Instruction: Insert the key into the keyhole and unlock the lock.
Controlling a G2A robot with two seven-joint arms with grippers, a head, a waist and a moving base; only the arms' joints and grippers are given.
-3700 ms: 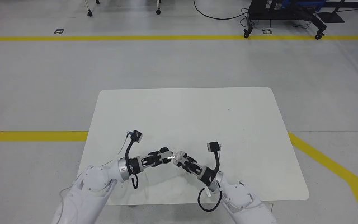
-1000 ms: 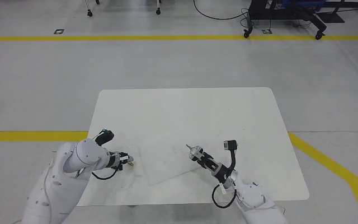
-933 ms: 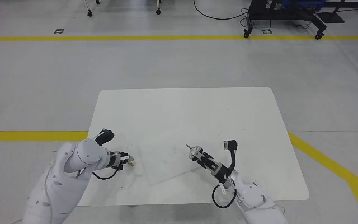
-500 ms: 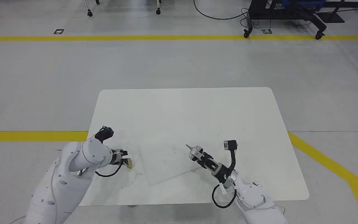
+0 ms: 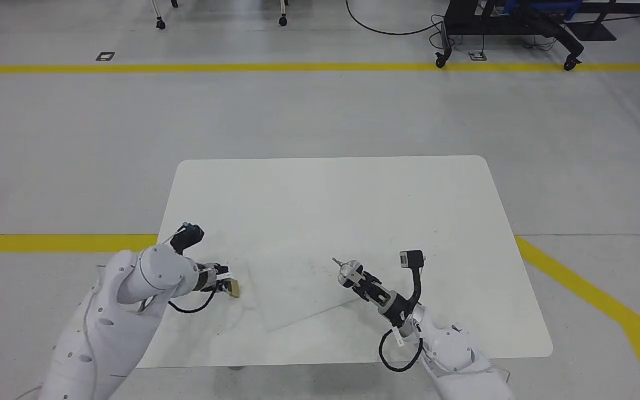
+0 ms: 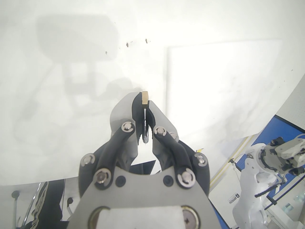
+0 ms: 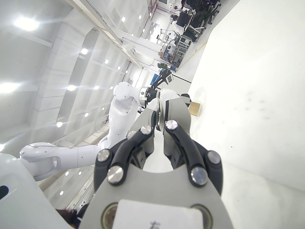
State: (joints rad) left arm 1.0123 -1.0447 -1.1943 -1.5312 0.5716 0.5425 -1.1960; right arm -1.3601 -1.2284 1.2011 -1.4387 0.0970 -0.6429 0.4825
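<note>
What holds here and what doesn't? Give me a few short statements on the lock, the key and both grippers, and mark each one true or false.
1. The left gripper is shut on the lock. True.
2. The key sits in the keyhole. False: the key sticks out of the shut right gripper, well apart from the lock.
3. The two grippers touch each other over the middle of the table. False: they are apart, the left gripper near the table's left edge, the right gripper nearer the middle of the near side.
4. The lock's body is brass-coloured. True.
</note>
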